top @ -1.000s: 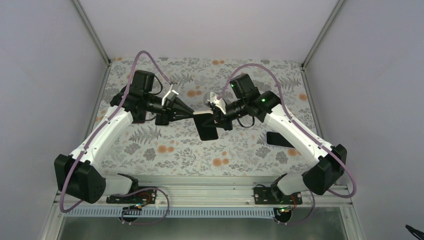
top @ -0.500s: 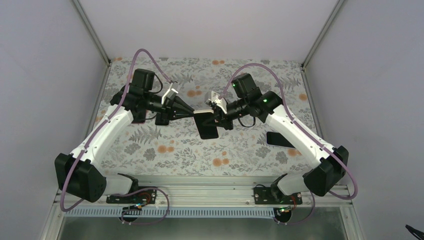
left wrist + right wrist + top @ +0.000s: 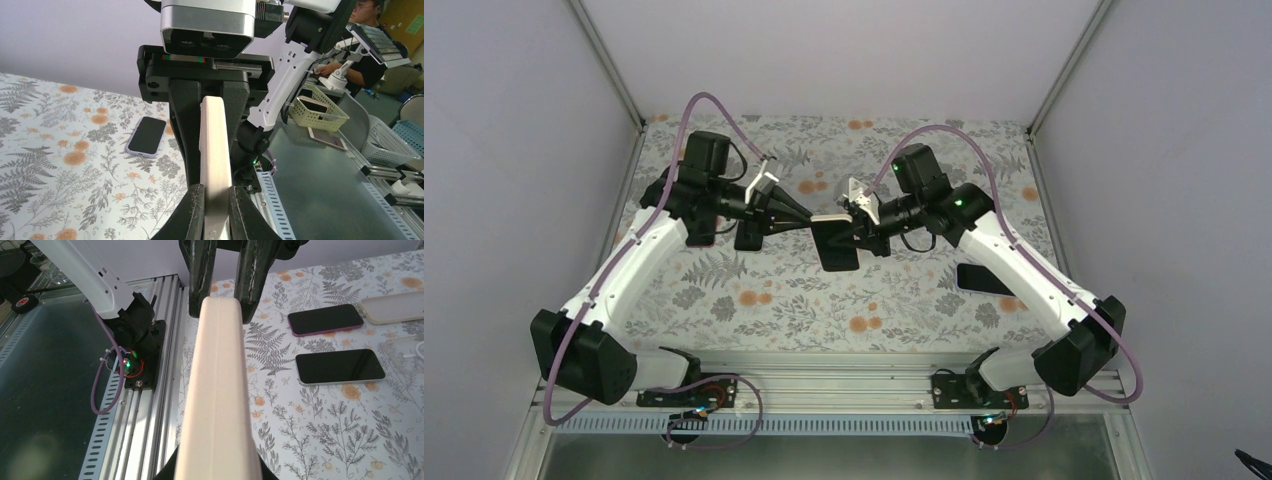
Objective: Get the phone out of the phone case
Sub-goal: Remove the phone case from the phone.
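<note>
Both arms had the cream-coloured phone case [image 3: 828, 217] pinched between them. It was up in the air over the middle of the grey floral table mat [image 3: 774, 300], a bit toward the far side. The left gripper [image 3: 812, 219] came in from the left and the right gripper [image 3: 854, 222] from the right, tips facing each other. Both were clamped almost closed on the case, with just its thin edge squeezed between the fingers [image 3: 193, 210].

The dark-faced phone [image 3: 837, 250] sat inside the case. From overhead that dark face was showing, and the long axis looked like it ran from the grippers down toward the near side. So the gripped end was far and high, and the free end near and lower. Both wrist cams only caught it edge-on, as a narrow cream strip stretching straight from one gripper to the other.

Over on the right of the mat another dark phone in a lilac case [image 3: 147, 136] lay flat, well apart from the held one.
</note>
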`<state>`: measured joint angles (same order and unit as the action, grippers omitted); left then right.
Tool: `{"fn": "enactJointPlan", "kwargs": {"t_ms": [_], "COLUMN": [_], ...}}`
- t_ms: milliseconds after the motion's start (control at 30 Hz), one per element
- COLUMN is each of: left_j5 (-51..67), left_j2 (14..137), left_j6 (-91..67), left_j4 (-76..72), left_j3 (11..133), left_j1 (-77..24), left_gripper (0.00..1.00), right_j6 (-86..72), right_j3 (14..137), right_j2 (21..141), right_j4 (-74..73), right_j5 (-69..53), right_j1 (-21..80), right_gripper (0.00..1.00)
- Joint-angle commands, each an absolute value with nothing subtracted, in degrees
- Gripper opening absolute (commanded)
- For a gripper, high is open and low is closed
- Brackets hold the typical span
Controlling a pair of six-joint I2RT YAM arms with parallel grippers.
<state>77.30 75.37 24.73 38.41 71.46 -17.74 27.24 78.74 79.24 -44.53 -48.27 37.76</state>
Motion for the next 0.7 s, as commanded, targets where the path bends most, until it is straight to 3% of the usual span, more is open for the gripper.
{"fn": "enactJointPlan", "kwargs": {"t_ms": [0, 667], "left_j5": [67.2, 67.8], "left_j2": [76.5, 77.1], "left_j6": [26.1, 24.4], "left_j4": [35.8, 32.4], "left_j3": [73.9, 76.5], "left_j1": [-12.3, -9.4], "left_gripper": [0.04, 0.1], "right_j6": [32.3, 28.2], "right_j3": [79.0, 82.6], "right_j2": [73.2, 73.3], "right_j4": [-50.6, -45.1], "right_j5": [-59.6, -60.4], "right_j1": [38.4, 35.6], "right_gripper": [0.04, 0.04]}}
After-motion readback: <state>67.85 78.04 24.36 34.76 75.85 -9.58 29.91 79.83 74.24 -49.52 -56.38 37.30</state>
